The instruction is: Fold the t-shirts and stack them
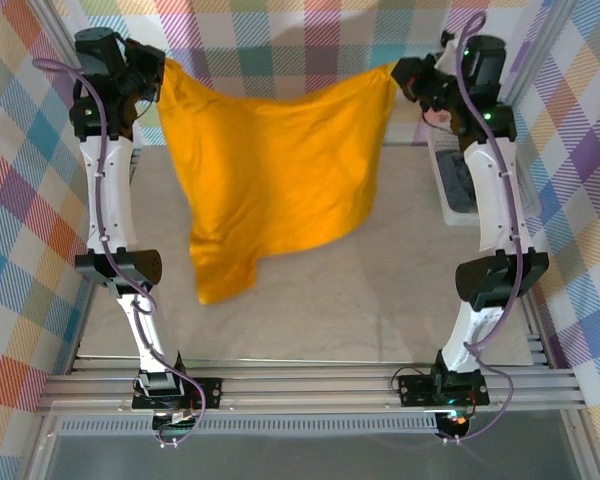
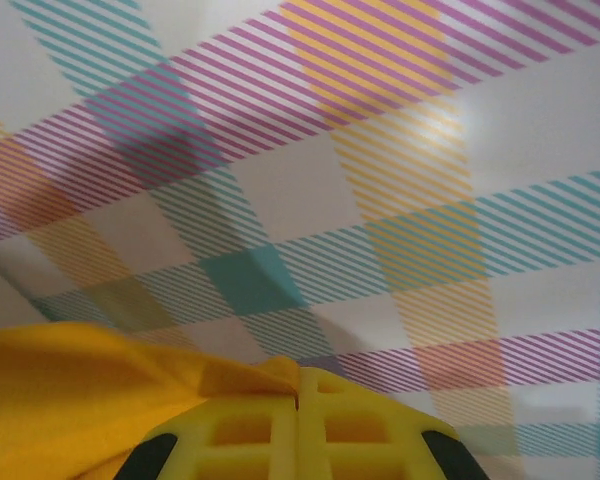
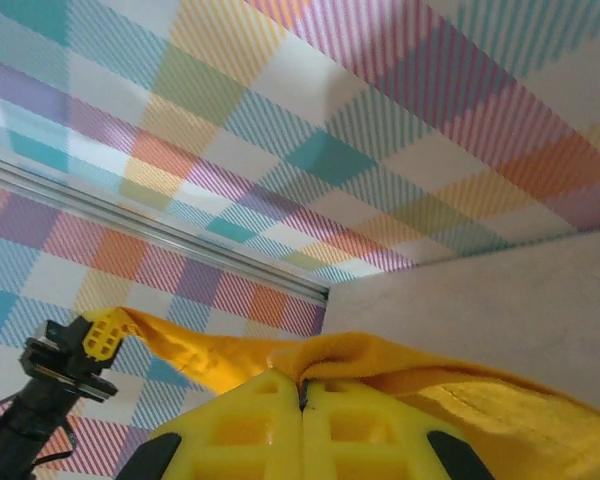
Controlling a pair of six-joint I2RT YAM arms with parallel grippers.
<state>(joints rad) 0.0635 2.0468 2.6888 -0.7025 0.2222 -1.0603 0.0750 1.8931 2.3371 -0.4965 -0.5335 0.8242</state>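
The table [image 1: 400, 300] is enclosed by a plaid wall [image 1: 280, 40]. An orange shirt [image 1: 270, 190] is held spread in the air above the table's far half, stretched by 2 upper corners. Its top edge sags in the middle, and 1 longer flap droops toward the table's left-centre. Whether that flap touches the table cannot be told.

The left arm [image 1: 110, 200] is raised at the table's left side and the right arm [image 1: 495, 200] at its right side. A white basket [image 1: 458, 185] is set at the table's right edge.

The left gripper [image 1: 158, 72] is clamped on 1 shirt corner over the table's far left. In its wrist view the yellow fingers [image 2: 240, 430] are pressed together with cloth pinched between them. The right gripper [image 1: 400, 75] is closed likewise on the other corner over the table's far right.
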